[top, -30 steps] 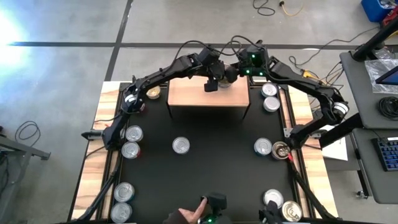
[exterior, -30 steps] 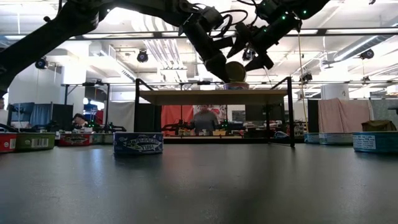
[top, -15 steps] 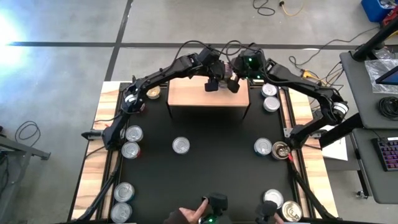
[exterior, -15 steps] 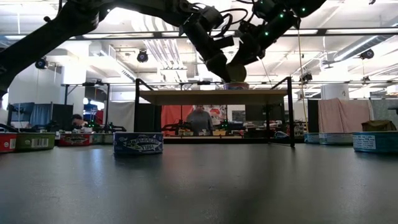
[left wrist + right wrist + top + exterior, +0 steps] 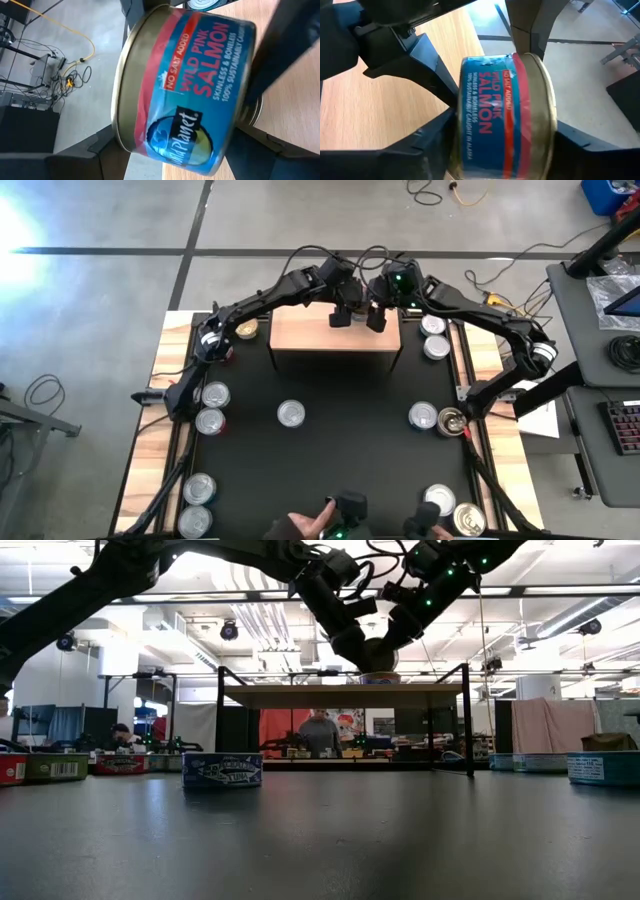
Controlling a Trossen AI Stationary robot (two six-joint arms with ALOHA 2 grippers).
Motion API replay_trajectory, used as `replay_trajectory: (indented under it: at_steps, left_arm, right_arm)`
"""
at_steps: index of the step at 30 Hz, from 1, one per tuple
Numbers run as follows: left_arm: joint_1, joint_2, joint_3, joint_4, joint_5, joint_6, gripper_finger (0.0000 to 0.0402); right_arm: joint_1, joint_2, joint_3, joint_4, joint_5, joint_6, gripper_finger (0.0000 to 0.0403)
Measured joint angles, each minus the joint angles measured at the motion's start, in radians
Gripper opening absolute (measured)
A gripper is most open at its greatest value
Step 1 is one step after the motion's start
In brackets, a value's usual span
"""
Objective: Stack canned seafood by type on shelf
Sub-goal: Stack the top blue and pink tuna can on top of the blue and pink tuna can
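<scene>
One tin [image 5: 185, 90], blue and red with a gold end, lies on its side in the air over the far right part of the shelf [image 5: 300, 332]. My left gripper [image 5: 342, 313] and right gripper [image 5: 377, 315] meet there, both shut on this tin [image 5: 505, 120]. In the low view the tin [image 5: 378, 654] hangs just above a second tin [image 5: 378, 677] that stands on the shelf top [image 5: 340, 692]. Whether the two tins touch cannot be told. My left gripper pinches the tin across its two flat ends; one finger [image 5: 102, 145] is on the gold end [image 5: 125, 115]. It comes slanting down from the table's left. The tin is on its side, lifted off the shelf top. My right gripper pinches the same tin across its flat ends, one finger [image 5: 585, 145] on the gold end [image 5: 547, 125], the other [image 5: 425, 150] on the opposite end. It comes slanting down from the table's right, facing the left gripper.
Several more tins stand on the black mat: one mid-table [image 5: 291, 413], pairs at the left [image 5: 215, 393] and right [image 5: 424, 416], others by the shelf [image 5: 433, 324] and in the near corners [image 5: 200, 488]. A person's hand [image 5: 295, 527] is at the near edge.
My right gripper has moved toward the table's left and a little down, up to the tin that my left gripper held over the shelf, and has taken hold of it. The left gripper and the tin have stayed about where they were.
</scene>
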Motion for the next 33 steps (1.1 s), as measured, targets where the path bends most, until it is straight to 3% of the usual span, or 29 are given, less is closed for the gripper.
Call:
replay_trajectory:
  at_steps: [3,6,12,16,21,25,33]
  left_arm:
    - [0.000,0.000,0.000,-0.007,0.000,0.002,0.0261]
    - [0.000,-0.010,0.000,-0.013,0.000,-0.014,0.0261]
    - [0.001,-0.060,0.000,-0.040,0.006,-0.102,0.0261]
    - [0.001,-0.093,0.000,-0.074,0.025,-0.155,0.0261]
    - [0.004,-0.107,0.000,-0.079,0.033,-0.194,0.0261]
    - [0.008,-0.107,0.000,-0.079,0.113,-0.211,0.0261]
    - [0.013,-0.107,0.000,-0.067,0.122,-0.233,0.0261]
  right_arm:
    - [0.000,-0.004,0.000,-0.002,0.000,-0.007,0.0185]
    - [0.006,-0.009,0.000,-0.006,0.029,-0.045,0.0181]
    - [0.098,-0.018,0.011,-0.008,0.323,-0.244,0.0184]
    - [0.154,-0.020,0.021,-0.003,0.439,-0.331,0.0209]
    - [0.177,-0.015,0.020,-0.068,0.472,-0.353,0.0201]
    - [0.177,-0.004,0.023,-0.081,0.479,-0.302,0.0192]
    - [0.177,0.029,0.019,-0.049,0.463,-0.388,0.0223]
